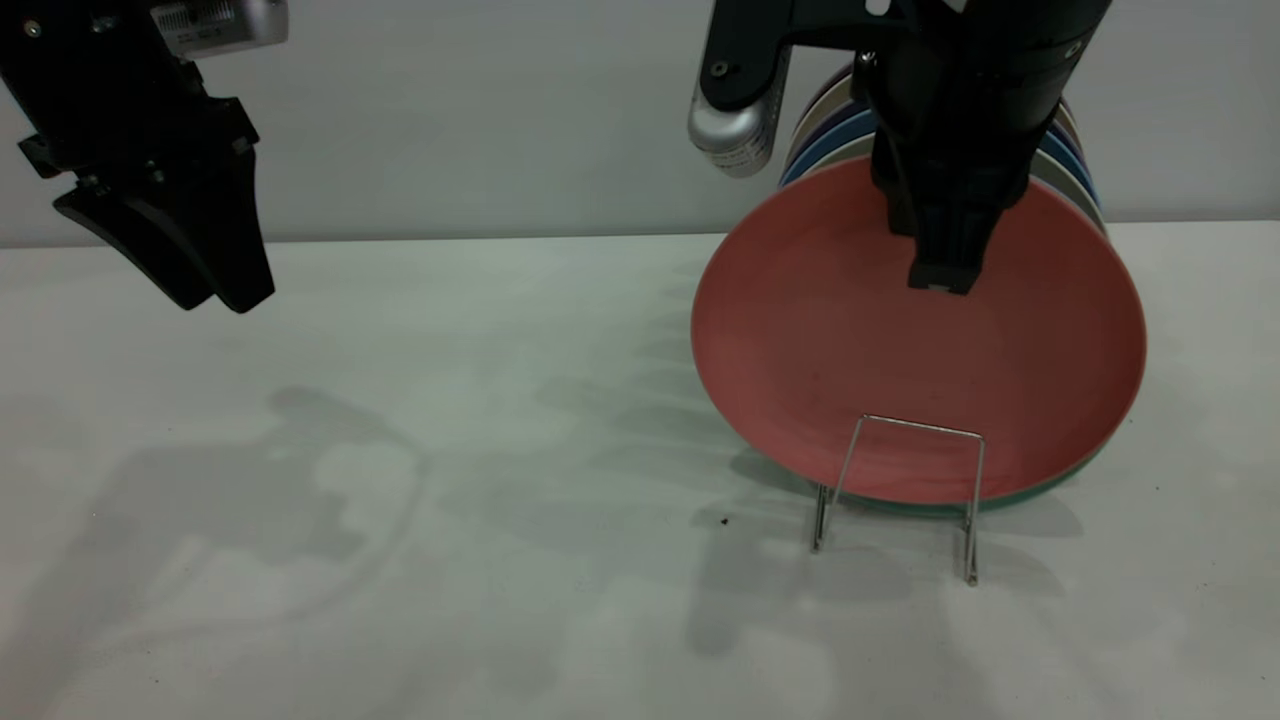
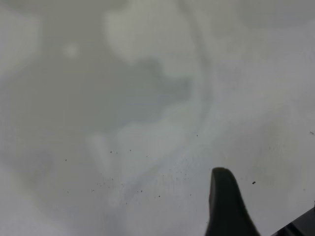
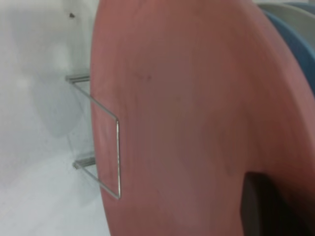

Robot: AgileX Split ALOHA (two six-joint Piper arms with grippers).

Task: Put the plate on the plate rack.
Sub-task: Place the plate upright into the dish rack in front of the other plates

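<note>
The salmon-pink plate [image 1: 850,340] is held on edge in front of a row of other plates, and its lower rim sits behind the front wire loop of the plate rack [image 1: 920,425]. My right gripper [image 1: 940,285] comes down from above and is shut on the plate's upper rim. In the right wrist view one dark fingertip [image 3: 258,196] lies on the plate's face [image 3: 187,113]; the other is hidden behind it. The rack's loop [image 3: 118,157] crosses the plate's edge. My left gripper [image 1: 215,300] hangs open above the table at the far left, holding nothing.
A teal-green plate's rim [image 1: 1040,490] shows just behind the pink one. Blue and cream plates [image 1: 830,140] stand farther back in the same row. The rack's front feet [image 1: 820,540] rest on the white table [image 1: 450,450]. A small dark speck [image 1: 724,520] lies near them.
</note>
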